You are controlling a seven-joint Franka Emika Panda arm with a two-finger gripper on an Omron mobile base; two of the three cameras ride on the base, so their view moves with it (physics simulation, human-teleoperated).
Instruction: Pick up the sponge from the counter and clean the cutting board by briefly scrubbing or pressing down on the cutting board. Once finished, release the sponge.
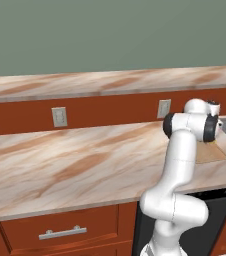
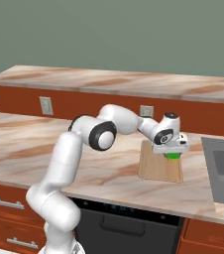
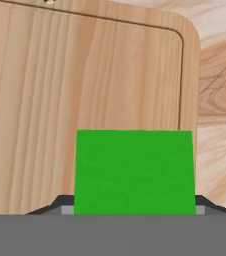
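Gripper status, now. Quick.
Gripper: shut on the sponge, held over the cutting board.

Evenly and brightly lit throughout — flat, diffuse rendered light with no discernible source. No glare, no highlights on the counter (image 1: pixel 75 165). Only faint shading beneath the arm (right base view). Sharp focus edge to edge, without blur or lens distortion; cutting board (image 3: pixel 85 100) grain crisp at close range — colours saturated.
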